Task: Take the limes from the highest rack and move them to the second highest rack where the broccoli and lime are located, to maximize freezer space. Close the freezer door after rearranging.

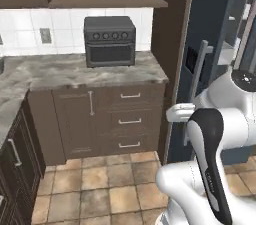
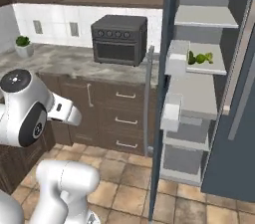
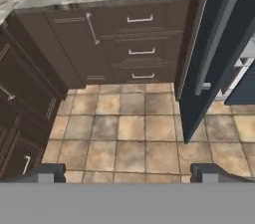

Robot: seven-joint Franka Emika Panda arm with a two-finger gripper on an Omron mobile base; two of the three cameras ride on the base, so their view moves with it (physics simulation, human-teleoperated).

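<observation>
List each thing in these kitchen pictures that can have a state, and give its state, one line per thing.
freezer door: open
gripper: open, holding nothing, aimed at the floor
limes: on a freezer rack, none held
toaster oven: door shut, on the counter
drawers: all shut
cabinet door: shut
</observation>
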